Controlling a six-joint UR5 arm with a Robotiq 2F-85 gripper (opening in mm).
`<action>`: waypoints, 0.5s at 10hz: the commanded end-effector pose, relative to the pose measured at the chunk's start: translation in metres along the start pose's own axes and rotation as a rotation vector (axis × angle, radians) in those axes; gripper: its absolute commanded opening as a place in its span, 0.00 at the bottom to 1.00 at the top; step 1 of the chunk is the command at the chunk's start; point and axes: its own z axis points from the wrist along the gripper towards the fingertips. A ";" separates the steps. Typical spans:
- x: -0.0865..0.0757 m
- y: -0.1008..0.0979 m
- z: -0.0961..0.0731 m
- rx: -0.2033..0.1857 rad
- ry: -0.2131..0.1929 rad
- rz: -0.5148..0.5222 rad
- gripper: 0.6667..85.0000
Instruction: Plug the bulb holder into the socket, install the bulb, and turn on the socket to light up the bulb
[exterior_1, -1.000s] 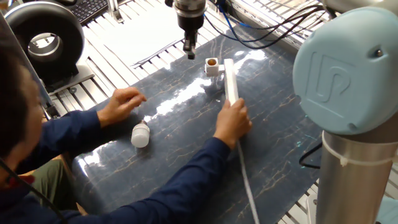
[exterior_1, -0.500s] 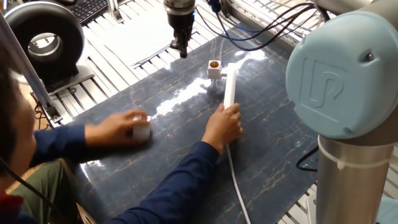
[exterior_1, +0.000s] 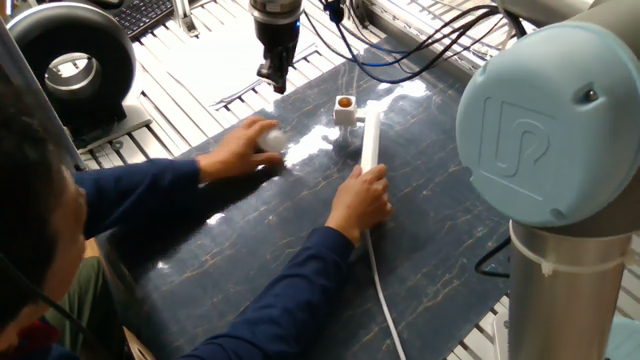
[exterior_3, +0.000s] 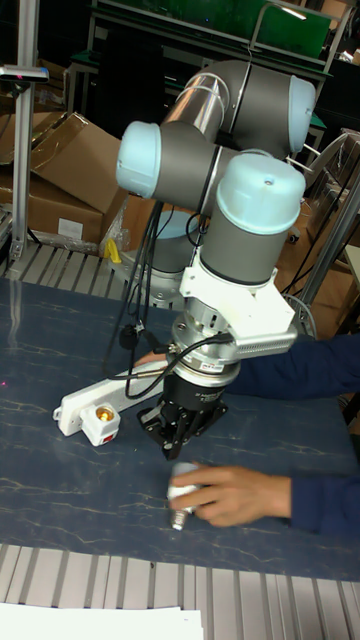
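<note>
The socket (exterior_1: 370, 138) is a long white strip lying on the dark mat, and a person's hand steadies its near end. At its far end the bulb holder (exterior_1: 345, 108) is plugged in, its orange threaded opening facing up. In the tall fixed view the bulb holder (exterior_3: 100, 421) sits at the end of the socket (exterior_3: 112, 388). The person's other hand holds the white bulb (exterior_1: 270, 139) on the mat, just in front of my gripper (exterior_1: 272, 84). My gripper (exterior_3: 167, 448) hangs slightly above the bulb (exterior_3: 182, 497), fingers together with nothing between them.
A white cord (exterior_1: 384, 300) trails from the strip to the mat's near edge. The person's arms (exterior_1: 150, 190) reach across the left and middle of the mat. A black round device (exterior_1: 70, 60) stands at the far left. Cables (exterior_1: 420, 45) hang behind the strip.
My gripper has drifted left, away from the bulb holder. The person's hand picked up the bulb at the near left and carried it farther in, below my gripper.
</note>
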 end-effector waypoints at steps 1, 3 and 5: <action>0.000 0.005 -0.001 -0.034 -0.002 0.139 0.01; 0.021 -0.001 0.006 -0.022 0.069 0.117 0.24; 0.009 -0.004 0.016 -0.030 0.017 0.077 0.32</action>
